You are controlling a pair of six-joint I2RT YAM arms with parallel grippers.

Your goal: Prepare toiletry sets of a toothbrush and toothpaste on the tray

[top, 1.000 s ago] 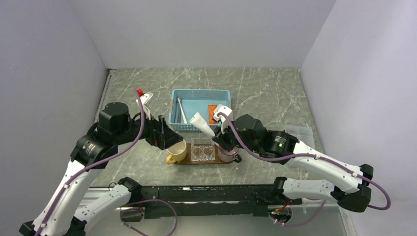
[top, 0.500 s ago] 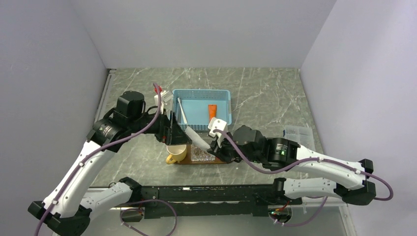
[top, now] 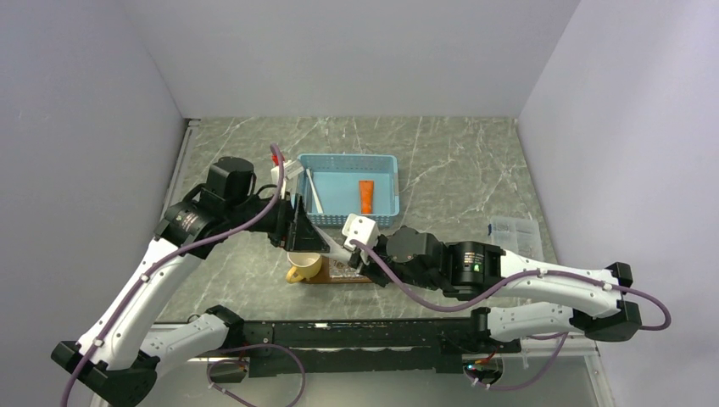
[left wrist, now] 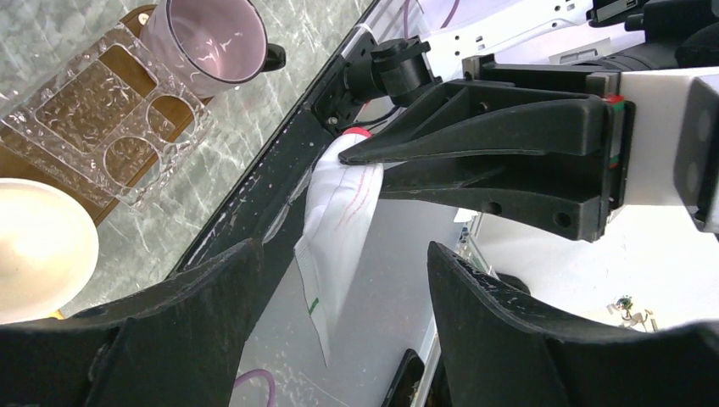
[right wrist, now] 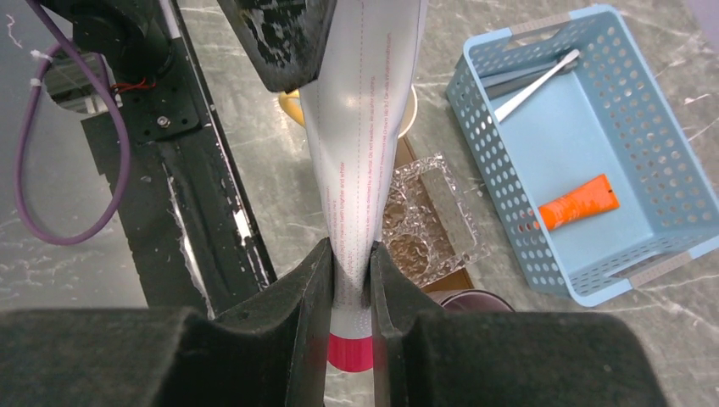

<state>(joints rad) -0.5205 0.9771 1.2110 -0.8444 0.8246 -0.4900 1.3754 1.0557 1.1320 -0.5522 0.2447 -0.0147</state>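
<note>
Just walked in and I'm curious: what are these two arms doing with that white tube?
The right pincer is clamped on a white squeeze tube just above its pink cap, holding it up near the dark-brown wooden tray. The left pincer stands open around the tube's flat end, not yet gripping it; it looks like a handover. A small orange tube and a thin white toothbrush lie in the light-blue plastic mesh basket behind.

Tray mostly in view.
</note>
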